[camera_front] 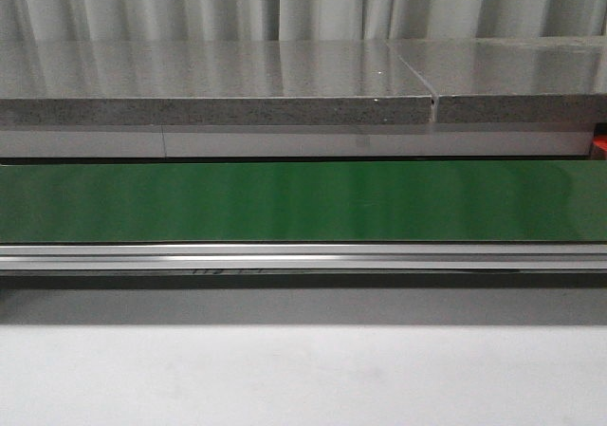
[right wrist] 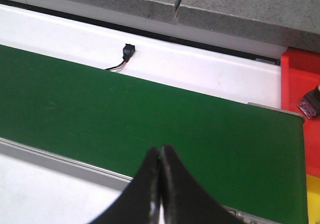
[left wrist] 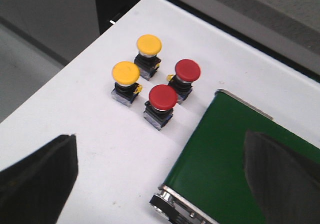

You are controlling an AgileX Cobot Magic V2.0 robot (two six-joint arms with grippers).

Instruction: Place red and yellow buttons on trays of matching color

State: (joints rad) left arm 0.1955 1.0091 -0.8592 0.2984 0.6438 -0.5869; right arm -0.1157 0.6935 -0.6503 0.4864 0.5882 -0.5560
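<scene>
Right now all four buttons sit in a tight cluster on the white table just off the end of the green belt [left wrist: 235, 149]: the two yellow buttons [left wrist: 149, 44] [left wrist: 125, 73] on the side away from the belt, the two red buttons [left wrist: 187, 70] [left wrist: 163, 97] on the belt side, each upright on its block. Only my left wrist camera sees them, ahead of the left gripper [left wrist: 160, 184], whose fingers [left wrist: 40, 179] stand wide apart and hold nothing, so I judge the left arm is much the nearer for a first pick. My right gripper [right wrist: 160, 154] hangs over the belt with its fingers pressed together, empty, near a red tray [right wrist: 300, 84] cut off at the frame edge; a yellow sliver [right wrist: 314, 204] below it may be the yellow tray, though I can't be sure. My front view shows only belt and counter, no buttons or arms.
</scene>
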